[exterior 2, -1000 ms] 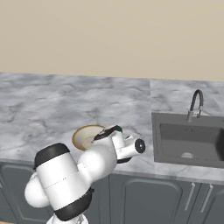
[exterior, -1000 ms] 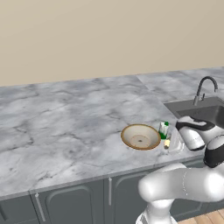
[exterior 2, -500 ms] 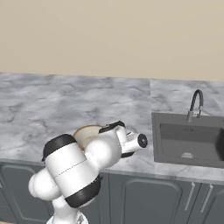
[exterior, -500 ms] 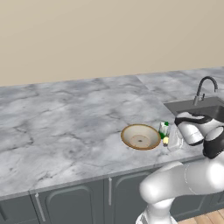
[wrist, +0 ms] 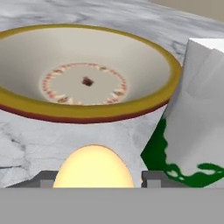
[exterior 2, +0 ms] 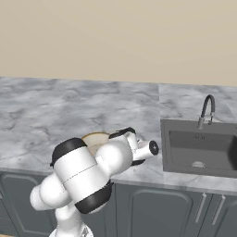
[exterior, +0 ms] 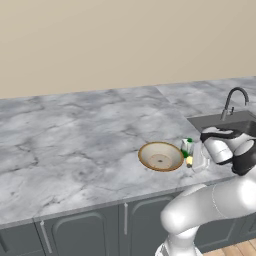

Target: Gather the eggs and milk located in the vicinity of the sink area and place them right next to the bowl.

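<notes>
The shallow cream bowl with a tan rim [wrist: 144, 61] is sitting just beside the white-and-green milk carton [wrist: 197, 109]. You're setting down the small pale egg [wrist: 94, 168] to the right of the bowl, in front of the carton. It's sitting between your dark fingertips [wrist: 151, 178], but I can't tell if they're gripping it. Next up, I'd say: spread wide and back off without nudging anything.

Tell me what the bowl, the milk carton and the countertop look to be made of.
Bowl: likely glazed ceramic; smooth cream inside, yellow-brown rim, painted ring of marks around a dark centre.
Milk carton: probably coated paperboard; flat folded faces with sharp creases, white above a green print.
Countertop: looks like polished marble or a stone imitation; grey with darker veins. Being rendered, all three are only guesses.
</notes>
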{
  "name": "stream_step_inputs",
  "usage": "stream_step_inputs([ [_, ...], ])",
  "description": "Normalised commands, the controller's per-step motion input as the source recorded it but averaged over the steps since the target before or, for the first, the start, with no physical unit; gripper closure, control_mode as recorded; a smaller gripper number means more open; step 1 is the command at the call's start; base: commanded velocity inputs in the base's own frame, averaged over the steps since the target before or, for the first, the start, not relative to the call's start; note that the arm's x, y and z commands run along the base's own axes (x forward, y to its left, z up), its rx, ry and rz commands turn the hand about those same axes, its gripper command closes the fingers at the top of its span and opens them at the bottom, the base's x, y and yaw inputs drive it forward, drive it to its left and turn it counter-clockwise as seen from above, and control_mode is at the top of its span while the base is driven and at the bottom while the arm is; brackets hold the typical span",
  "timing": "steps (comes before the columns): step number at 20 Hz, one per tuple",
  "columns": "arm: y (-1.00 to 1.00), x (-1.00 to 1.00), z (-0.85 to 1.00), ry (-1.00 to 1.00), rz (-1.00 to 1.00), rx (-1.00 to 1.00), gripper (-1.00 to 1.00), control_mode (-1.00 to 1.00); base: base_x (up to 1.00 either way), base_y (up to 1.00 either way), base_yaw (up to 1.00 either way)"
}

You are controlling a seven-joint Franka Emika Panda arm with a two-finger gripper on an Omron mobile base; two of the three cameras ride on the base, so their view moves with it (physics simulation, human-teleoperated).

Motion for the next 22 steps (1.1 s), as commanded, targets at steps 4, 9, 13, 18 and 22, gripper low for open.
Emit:
stream_step_inputs([
  [4,0.00,0.00,0.00,0.00,0.00,0.00,-1.00,-1.00,0.00,0.00,0.00],
  [9,0.00,-0.22,0.00,0.00,0.00,0.00,-1.00,-1.00,0.00,0.00,0.00],
  [13,-0.08,-0.28,0.04,0.00,-0.01,0.00,-1.00,-1.00,0.00,0.00,0.00],
  [18,-0.05,-0.32,0.32,0.01,-0.04,0.00,-1.00,-1.00,0.00,0.00,0.00],
  [22,-0.24,-0.27,0.44,0.14,-0.12,0.00,-1.00,-1.00,0.00,0.00,0.00],
])
